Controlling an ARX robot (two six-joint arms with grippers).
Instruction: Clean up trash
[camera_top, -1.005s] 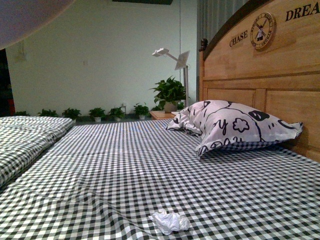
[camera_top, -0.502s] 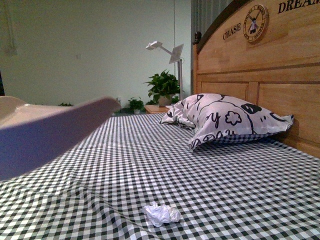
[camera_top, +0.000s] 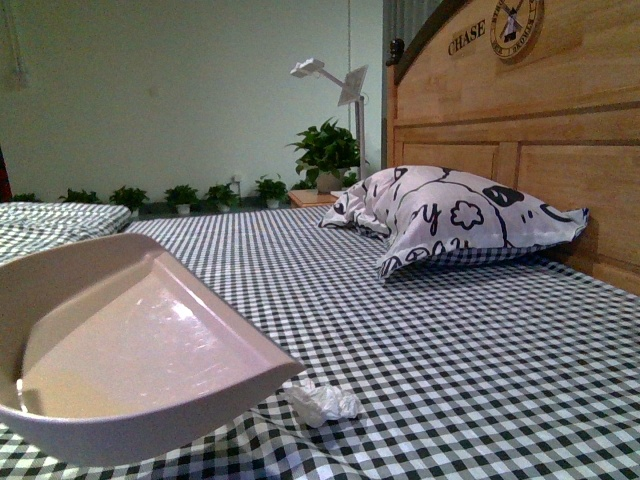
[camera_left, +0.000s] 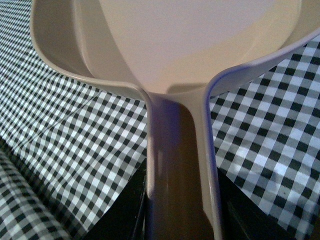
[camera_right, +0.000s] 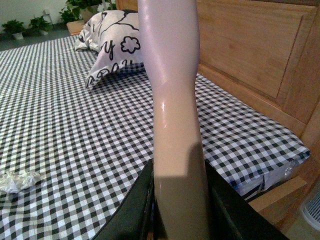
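Well, furthest left, my left tool (camera_left: 182, 220) is closed tight on the stem of the pan (camera_top: 130, 350), a dark jaw pressed to each side. The pan hangs low over the checked bed (camera_top: 480, 340), and I cannot tell whether its lip touches the sheet. The wad (camera_top: 322, 402) lies on the sheet just beside that lip, seemingly apart from it. Further right the pillow (camera_top: 455, 220) leans near the headboard (camera_top: 560, 120), well apart from the wad. My right tool (camera_right: 180, 210) is clamped around a pale handle (camera_right: 172, 90), whose working end is out of view.

I judge the risks lie at the lip. If it rides high, the wad slips underneath. If it digs in, it catches the wrinkled sheet and shoves the wad away. The wad looks light, so a hard sweep could flick it past the pan.
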